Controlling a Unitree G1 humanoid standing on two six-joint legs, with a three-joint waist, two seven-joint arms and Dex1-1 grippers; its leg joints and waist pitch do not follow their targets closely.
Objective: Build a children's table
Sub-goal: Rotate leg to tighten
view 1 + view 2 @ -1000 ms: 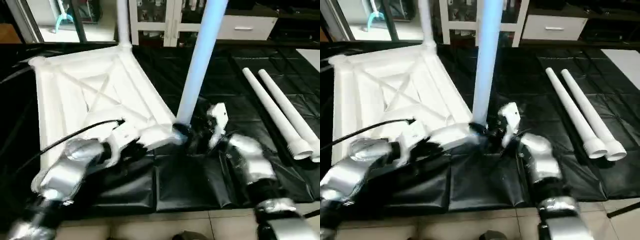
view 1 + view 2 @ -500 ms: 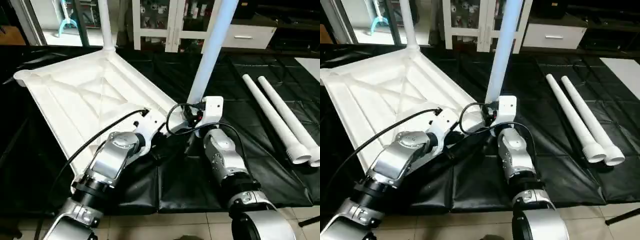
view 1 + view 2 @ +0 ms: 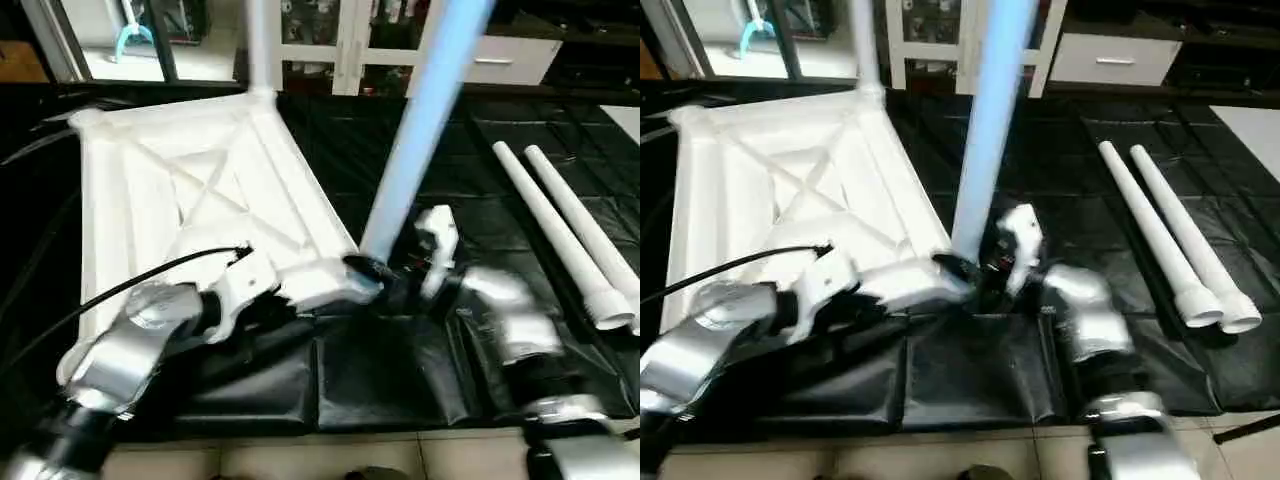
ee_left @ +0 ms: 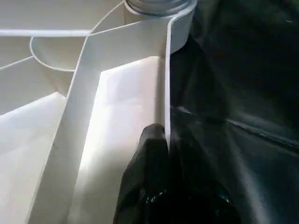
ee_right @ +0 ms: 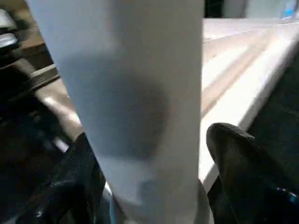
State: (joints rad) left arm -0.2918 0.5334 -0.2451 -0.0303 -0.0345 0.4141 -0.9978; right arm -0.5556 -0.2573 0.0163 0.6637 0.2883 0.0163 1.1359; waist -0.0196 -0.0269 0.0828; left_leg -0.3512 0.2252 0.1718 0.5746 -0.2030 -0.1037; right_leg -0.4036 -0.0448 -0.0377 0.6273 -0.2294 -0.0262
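Seating the long white tapered tube leg [image 3: 420,130] into the near corner socket of the white ribbed plastic square top [image 3: 190,200], upside down on black sheeting, calls for holding it plumb: the right gripper [image 5: 154,186] straddles it, jaws apart, while the left gripper [image 4: 156,140], jaws closed, pinches the top's rim.

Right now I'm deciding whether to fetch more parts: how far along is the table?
Roughly half. Done: one leg stands in the upturned top's far corner. In hand: a second leg rises from the near corner, right gripper straddling its base, left gripper clamped on the top's rim. Left: two legs lying on the black sheet.
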